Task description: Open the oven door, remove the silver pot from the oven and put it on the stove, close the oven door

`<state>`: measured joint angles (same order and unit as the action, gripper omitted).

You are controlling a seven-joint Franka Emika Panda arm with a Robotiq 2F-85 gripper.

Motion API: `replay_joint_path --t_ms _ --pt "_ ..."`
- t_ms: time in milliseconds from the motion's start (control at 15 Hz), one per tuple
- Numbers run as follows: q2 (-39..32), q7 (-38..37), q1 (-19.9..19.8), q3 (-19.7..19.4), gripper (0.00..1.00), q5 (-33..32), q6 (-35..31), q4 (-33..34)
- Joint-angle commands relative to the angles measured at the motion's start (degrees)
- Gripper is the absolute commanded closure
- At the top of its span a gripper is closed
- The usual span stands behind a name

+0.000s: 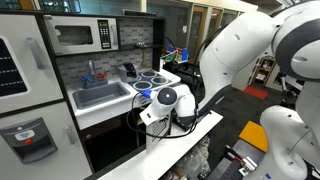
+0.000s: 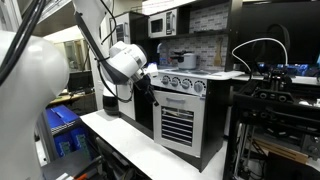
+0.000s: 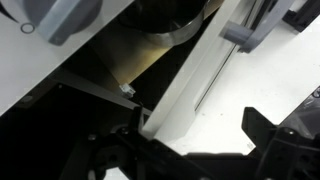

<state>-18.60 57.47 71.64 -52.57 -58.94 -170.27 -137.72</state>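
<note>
The toy kitchen's oven [image 2: 176, 120] stands below the knob panel and the stove top [image 1: 152, 77]. In the exterior view its white door with grey slats looks upright. My gripper [image 3: 200, 140] is open and empty, its dark fingers spread over a white panel. It hangs at the oven's upper corner in both exterior views [image 1: 150, 113] [image 2: 147, 80]. In the wrist view a dark gap with a tan inside [image 3: 140, 58] opens beside the panel. A curved silver edge [image 3: 185, 30] shows in it, and I cannot tell whether this is the pot. A grey handle bar [image 3: 250, 30] lies top right.
A sink [image 1: 100, 95] with a blue tap sits beside the stove, and a microwave [image 1: 85, 36] hangs above. A long white table [image 2: 130, 150] runs in front of the kitchen. A dark open cabinet [image 1: 105, 145] lies under the sink. Equipment and cables [image 2: 270, 100] stand beside the oven.
</note>
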Motion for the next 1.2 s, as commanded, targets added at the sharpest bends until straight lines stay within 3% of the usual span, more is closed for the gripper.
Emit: replay_joint_path --t_ms 0,533,600,667,1133 --pt "4.8 2.5 0.5 -0.9 0.00 -0.6 3.5 -4.2" --pt "13.1 5.1 1.1 -1.0 0.00 0.3 10.4 -8.3" --pt "16.8 3.9 -10.3 10.1 0.00 -2.2 13.4 -8.4" --pt "18.1 6.0 -12.0 11.9 0.00 0.4 14.2 -9.1" --pt "25.3 19.5 -39.5 36.8 0.00 20.3 20.0 -11.9"
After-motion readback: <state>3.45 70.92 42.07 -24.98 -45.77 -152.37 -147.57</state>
